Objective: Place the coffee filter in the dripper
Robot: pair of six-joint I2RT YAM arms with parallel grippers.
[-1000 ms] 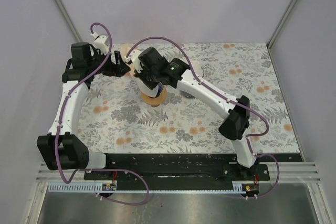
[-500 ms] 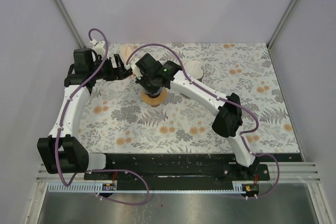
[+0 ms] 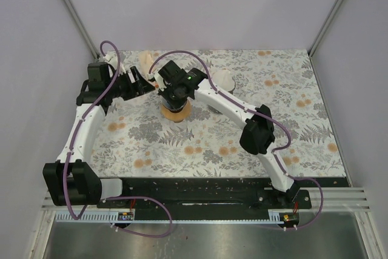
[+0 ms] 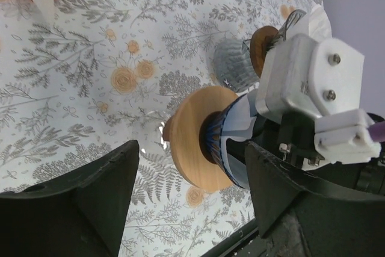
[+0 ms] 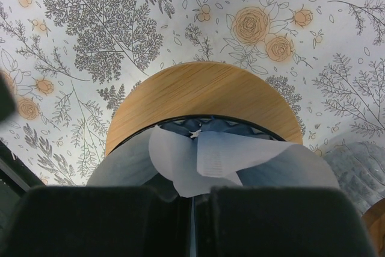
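**Left gripper (image 3: 140, 82) drawn in closer to dripper (image 4: 198, 130); filter not seated**

Its jaws stand spread, above and to the left of the dripper. Right gripper (image 5: 192, 195), pressed together, pinches the coffee filter (image 5: 207, 159) down inside the dripper's cone, paper crumpled at the mouth. Remaining, I judge: push it down, let go.

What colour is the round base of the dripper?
The base is light wood brown; the right wrist view shows it best.
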